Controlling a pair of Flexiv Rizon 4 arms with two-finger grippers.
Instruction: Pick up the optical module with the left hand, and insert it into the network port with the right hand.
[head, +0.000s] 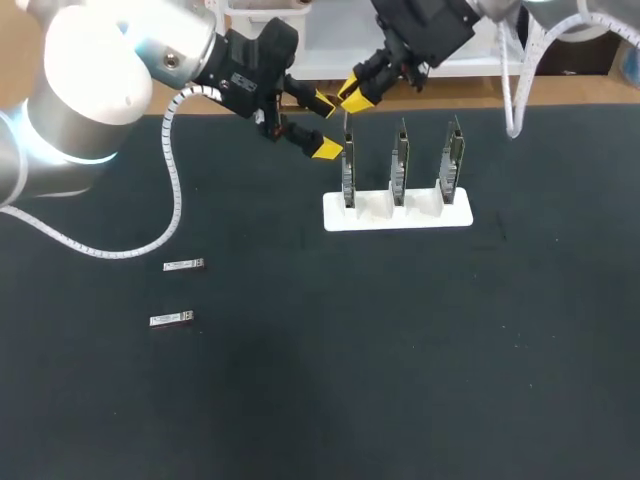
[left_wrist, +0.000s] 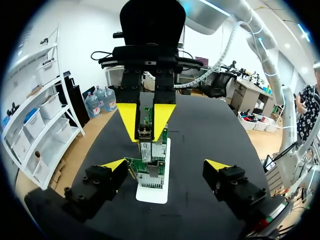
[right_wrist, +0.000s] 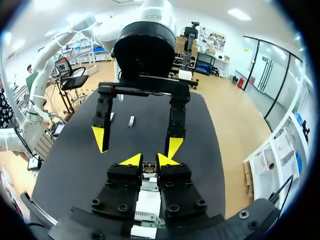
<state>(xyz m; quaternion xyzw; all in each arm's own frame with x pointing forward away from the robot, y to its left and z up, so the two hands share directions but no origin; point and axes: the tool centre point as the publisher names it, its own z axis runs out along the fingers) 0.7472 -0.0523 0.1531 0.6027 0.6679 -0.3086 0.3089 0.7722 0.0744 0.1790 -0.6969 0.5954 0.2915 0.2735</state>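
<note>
Right pincer (head: 352, 95) pinches the module (left_wrist: 145, 133) straight over the port (left_wrist: 145, 150) of the left card (head: 348, 178), aligned for insertion; left pincer (head: 323, 127), spread and empty, stands just beside.

Robotics lab, black worktable (head: 400, 380), circuit boards (head: 400, 165) in white stand (head: 420, 218)

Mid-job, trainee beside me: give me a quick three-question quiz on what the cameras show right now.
1. How many optical modules lie loose on the table?
2. True or false: the left arm's jaws are shut on an optical module.
3. Over which part of the white holder are the right arm's jaws? A) the end nearest the left arm's jaws B) the middle C) the far end
Key: 1 two; 2 false, they stand open and empty; 3 A.
</note>
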